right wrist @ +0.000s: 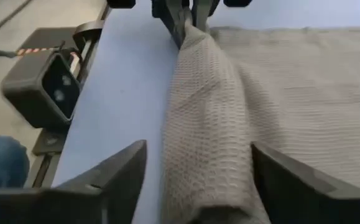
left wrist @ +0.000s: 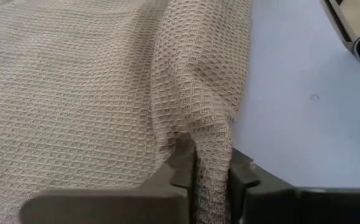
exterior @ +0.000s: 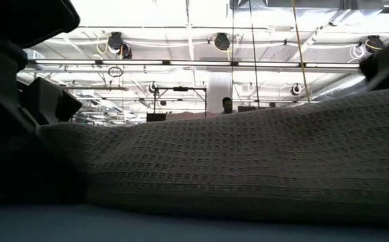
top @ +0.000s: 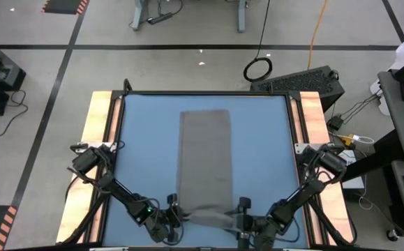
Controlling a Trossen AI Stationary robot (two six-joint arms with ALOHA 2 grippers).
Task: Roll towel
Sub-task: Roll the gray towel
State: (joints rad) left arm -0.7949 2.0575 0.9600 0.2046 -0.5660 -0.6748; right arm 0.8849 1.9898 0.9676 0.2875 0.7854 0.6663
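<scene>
- High view is showing one towel lying lengthwise down the middle of the blue desk, its near end bunching up into a fold.
- Two arms are working that near end, one at each corner.
- Left gripper is pinching the folded edge, jaws clenched on the cloth.
- Right gripper is straddling the rolled fold, jaws spread wide on either side and released.
- Low view is filling up with one ridge of weave.
- One person is standing far behind.
</scene>
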